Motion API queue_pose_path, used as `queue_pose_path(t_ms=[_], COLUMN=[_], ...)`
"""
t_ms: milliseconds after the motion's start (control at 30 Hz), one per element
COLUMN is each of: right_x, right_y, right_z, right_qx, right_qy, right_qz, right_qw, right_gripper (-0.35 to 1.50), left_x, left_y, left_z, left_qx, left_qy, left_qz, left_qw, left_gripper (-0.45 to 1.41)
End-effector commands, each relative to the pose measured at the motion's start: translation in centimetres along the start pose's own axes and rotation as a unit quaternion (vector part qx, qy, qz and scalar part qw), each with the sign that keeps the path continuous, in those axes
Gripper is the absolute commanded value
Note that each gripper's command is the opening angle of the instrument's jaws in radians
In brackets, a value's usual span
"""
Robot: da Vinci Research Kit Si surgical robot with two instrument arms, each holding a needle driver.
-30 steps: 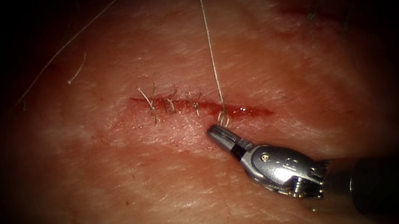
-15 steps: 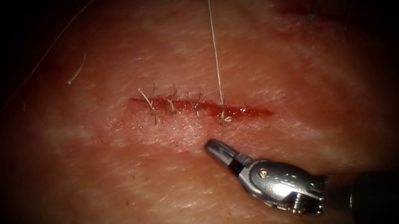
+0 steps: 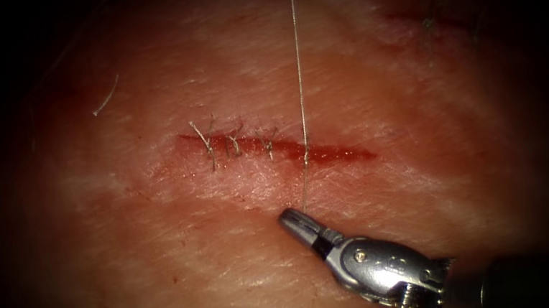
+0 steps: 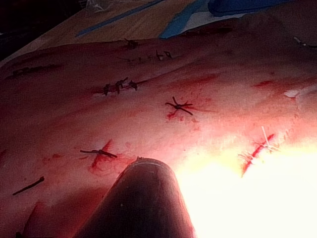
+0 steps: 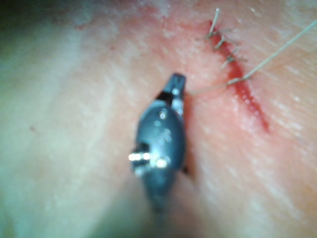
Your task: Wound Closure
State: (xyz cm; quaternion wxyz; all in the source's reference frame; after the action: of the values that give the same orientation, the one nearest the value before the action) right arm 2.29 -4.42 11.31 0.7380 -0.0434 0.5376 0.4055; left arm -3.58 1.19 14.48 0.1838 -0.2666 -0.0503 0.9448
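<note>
My right tool (image 3: pixel 291 218) lies on the tissue (image 3: pixel 160 265) just below the cut (image 3: pixel 336 154), jaws shut on the short end of the thread (image 3: pixel 298 78). From the jaws the thread rises to the cut, meets it right of the stitches, and runs taut out of the top of the endoscope view. Three tied stitches (image 3: pixel 235 142) with short tails close the cut's left part; its right part is red and open. In the right wrist view the right tool (image 5: pixel 177 83) holds the thread (image 5: pixel 277 53) beside the cut (image 5: pixel 251 103).
A loose snip of thread (image 3: pixel 108 97) lies on the tissue at upper left. An older cut (image 3: pixel 414 15) sits at upper right. In the left wrist view, a dark shaft (image 4: pixel 143 198) is close, with several older dark-knotted stitches (image 4: pixel 179 105) and the cut (image 4: pixel 255 151) beyond.
My right tool has drawn down and left away from the cut with the thread end. The small loop at the cut has pulled down flat, and the long strand now leans right.
</note>
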Motion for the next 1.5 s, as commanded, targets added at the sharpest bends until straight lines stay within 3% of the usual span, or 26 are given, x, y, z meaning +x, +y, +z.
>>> queue_pose_path(t_ms=[33, 467, 1000, 1033, 1067, 1133, 1167, 1233, 1500], right_x=[-0.11, -0.28, -0.31, -0.30, -0.29, -0.24, -0.21, -0.13, 0.36], right_y=[-0.09, -0.34, -0.30, -0.30, -0.30, -0.31, -0.32, -0.35, -0.45], right_z=[0.02, -0.03, 0.07, 0.07, 0.06, 0.02, 0.00, -0.06, -0.55], right_qx=[0.006, 0.042, 0.064, 0.067, 0.074, 0.085, 0.088, 0.099, 0.158], right_qy=[-0.003, -0.021, -0.024, -0.023, -0.022, -0.022, -0.023, -0.021, -0.052], right_qz=[-0.001, -0.022, -0.047, -0.050, -0.050, -0.058, -0.060, -0.068, -0.094], right_qw=[1.000, 0.999, 0.997, 0.996, 0.996, 0.994, 0.994, 0.993, 0.982], right_gripper=[-0.35, -0.35, -0.35, -0.16, 0.19, 1.08, 1.30, 1.44, 1.45], left_x=[0.05, 0.08, 0.00, 0.00, -0.01, -0.02, -0.03, -0.04, -0.14], left_y=[-0.07, -0.34, -0.06, -0.03, 0.00, 0.08, 0.12, 0.19, 0.47], left_z=[0.06, 0.28, 0.18, 0.16, 0.15, 0.11, 0.09, 0.04, -0.32], left_qx=[0.004, 0.017, 0.008, 0.005, 0.001, -0.006, -0.008, -0.013, -0.030], left_qy=[0.003, -0.001, -0.004, -0.005, -0.006, -0.009, -0.011, -0.012, -0.013], left_qz=[0.001, -0.005, 0.001, 0.002, 0.004, 0.007, 0.009, 0.011, 0.018], left_qw=[1.000, 1.000, 1.000, 1.000, 1.000, 1.000, 1.000, 1.000, 0.999], left_gripper=[-0.45, -0.45, -0.45, -0.45, -0.45, -0.45, -0.45, -0.45, -0.45])
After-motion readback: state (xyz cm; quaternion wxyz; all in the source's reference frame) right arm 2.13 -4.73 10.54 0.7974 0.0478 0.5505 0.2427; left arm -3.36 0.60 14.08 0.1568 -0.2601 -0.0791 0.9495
